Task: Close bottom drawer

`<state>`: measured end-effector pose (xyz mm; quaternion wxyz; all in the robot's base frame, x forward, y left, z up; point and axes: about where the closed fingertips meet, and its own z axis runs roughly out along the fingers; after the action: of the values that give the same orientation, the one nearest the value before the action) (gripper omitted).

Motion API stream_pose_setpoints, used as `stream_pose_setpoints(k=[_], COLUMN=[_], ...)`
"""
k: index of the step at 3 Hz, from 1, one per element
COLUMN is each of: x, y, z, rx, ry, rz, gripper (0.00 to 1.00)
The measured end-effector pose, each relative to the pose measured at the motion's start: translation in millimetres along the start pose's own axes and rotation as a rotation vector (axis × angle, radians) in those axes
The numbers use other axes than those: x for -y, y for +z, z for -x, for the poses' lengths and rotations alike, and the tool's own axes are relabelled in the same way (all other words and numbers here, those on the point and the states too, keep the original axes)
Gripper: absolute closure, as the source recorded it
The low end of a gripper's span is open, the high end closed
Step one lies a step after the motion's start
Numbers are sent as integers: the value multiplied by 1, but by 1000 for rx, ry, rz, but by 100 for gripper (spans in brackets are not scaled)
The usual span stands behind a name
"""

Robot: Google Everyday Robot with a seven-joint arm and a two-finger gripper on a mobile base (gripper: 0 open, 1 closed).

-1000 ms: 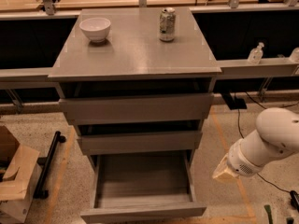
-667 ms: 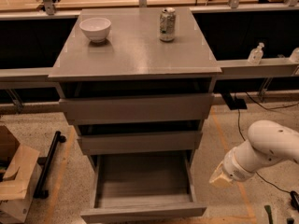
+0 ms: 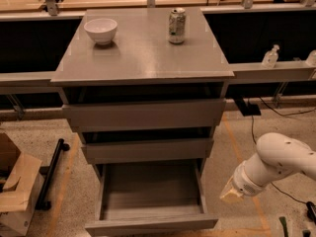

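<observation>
The bottom drawer (image 3: 148,224) of the grey-brown cabinet is pulled far out, and its plain box interior is bare. The middle drawer (image 3: 147,150) and the top drawer (image 3: 144,114) stick out a little above it. My white arm reaches in from the lower right. Its gripper (image 3: 230,193) is a pale tip low beside the cabinet's right side, to the right of the open drawer and apart from it.
A white bowl (image 3: 100,30) and a drink can (image 3: 177,25) stand on the cabinet top (image 3: 143,58). Cardboard boxes (image 3: 15,191) and a black bar (image 3: 51,174) lie on the floor at left. Cables run on the floor at right. Small bottles (image 3: 270,57) stand on the right ledge.
My arm has moved down and to the left, bringing the gripper lower and nearer the open drawer's right side. The drawers have not moved.
</observation>
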<state>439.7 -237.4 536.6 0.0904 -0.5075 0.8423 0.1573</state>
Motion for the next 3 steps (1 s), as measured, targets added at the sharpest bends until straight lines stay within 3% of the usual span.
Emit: stream_pose_setpoints(k=[2,3], x=[14,18], y=[62,92], z=[-32,-46], rx=[-40,-73], ry=[43,90], rz=[54,107], gripper=[100,100])
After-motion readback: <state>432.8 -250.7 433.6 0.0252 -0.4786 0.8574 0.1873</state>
